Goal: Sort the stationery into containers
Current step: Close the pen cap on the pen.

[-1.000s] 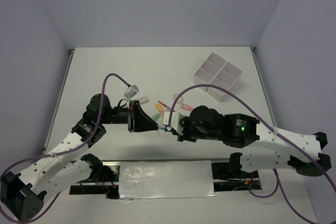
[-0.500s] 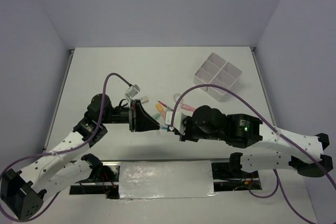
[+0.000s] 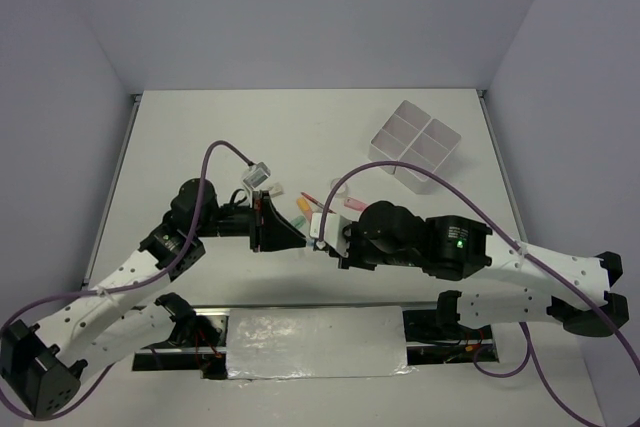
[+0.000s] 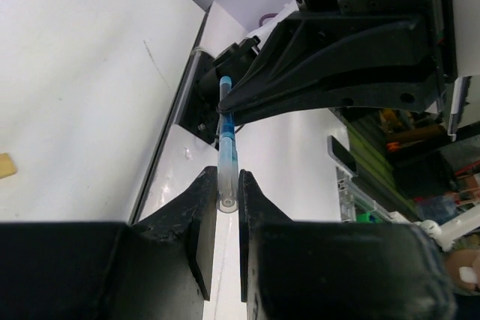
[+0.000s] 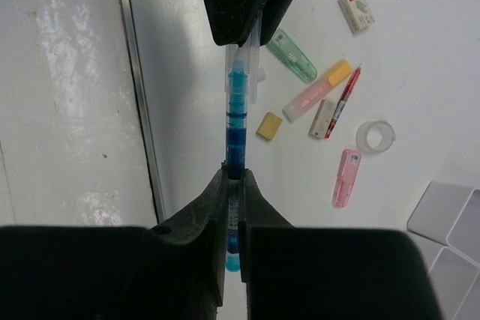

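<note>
Right gripper [image 5: 234, 179]: clamped on the blue pen [image 5: 236, 110], held over the table [image 3: 250, 127] at its near edge.
Left gripper [image 4: 227, 189]: clamped on that pen's clear end.
Handover: one grip needed to let go before the other carried on, without twisting.
Box [image 3: 415, 145]: far right, well apart.
Writing: eraser [image 5: 356, 10] label unreadable.

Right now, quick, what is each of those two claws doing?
Left gripper: shut on one end of the blue pen.
Right gripper: shut on the other end of the same pen.
</note>
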You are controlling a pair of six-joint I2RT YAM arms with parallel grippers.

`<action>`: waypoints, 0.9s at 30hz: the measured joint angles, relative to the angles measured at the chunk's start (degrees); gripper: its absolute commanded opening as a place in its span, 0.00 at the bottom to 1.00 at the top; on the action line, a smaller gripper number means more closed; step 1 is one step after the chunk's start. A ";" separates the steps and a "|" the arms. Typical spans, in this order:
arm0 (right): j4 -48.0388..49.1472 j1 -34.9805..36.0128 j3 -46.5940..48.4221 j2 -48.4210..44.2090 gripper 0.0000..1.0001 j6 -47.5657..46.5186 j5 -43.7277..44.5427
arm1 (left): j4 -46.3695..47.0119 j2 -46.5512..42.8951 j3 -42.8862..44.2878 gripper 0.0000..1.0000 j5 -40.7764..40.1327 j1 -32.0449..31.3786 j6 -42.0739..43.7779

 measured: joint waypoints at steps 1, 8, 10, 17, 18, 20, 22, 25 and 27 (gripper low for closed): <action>0.17 0.00 0.00 -0.04 0.13 0.11 0.02 | -1.29 -0.37 0.42 0.00 -0.63 -0.17 0.55; 5.62 0.07 -1.44 -2.14 0.27 0.42 -0.33 | -4.90 -1.42 2.14 0.00 -3.74 -1.20 2.97; 11.74 0.37 -1.42 -2.23 0.28 0.37 -1.09 | -5.46 -0.72 2.14 0.00 -4.15 -1.95 3.02; 19.34 0.44 -1.42 -3.06 0.55 0.61 -1.68 | -6.88 0.11 2.08 0.00 -5.70 -2.32 2.91; 19.45 0.42 -1.42 -3.10 0.60 0.46 -1.70 | -6.95 0.13 2.05 0.00 -5.90 -2.32 2.91; 19.37 0.33 -1.38 -3.10 0.71 0.46 -1.73 | -6.99 0.13 2.05 0.00 -6.29 -2.32 2.93; 18.93 -0.09 -1.22 -3.06 0.82 0.83 -1.81 | -7.39 0.13 2.05 0.00 -6.80 -2.29 3.13; 16.94 -2.56 -0.46 -3.04 0.83 1.53 -3.58 | -9.68 0.04 2.36 0.00 -7.89 -2.05 4.46; 15.67 -5.11 -0.28 -3.17 0.83 2.47 -5.92 | -11.82 -0.31 2.91 0.00 -8.57 -1.46 5.57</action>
